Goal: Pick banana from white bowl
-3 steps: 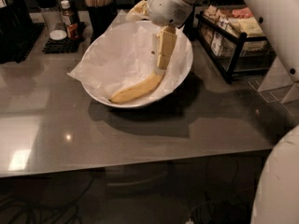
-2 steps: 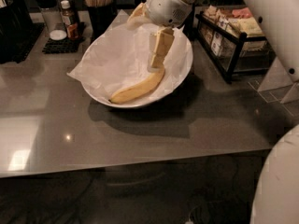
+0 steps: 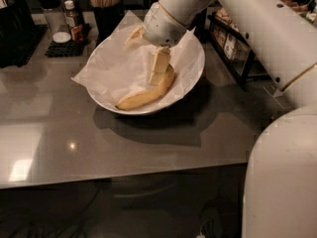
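Has dropped gripper lower, onto banana upper end in white bowl; fingers seemingly apart; should close next.

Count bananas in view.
1: the banana lies on the paper in the white bowl, end effector at its far end. More could hide under the paper.

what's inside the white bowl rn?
A crinkled white paper liner, with the banana lying on it near the front rim. The hand reaches down into the white bowl at the banana's upper end, covering part of it. The paper hides the bowl's inner surface.
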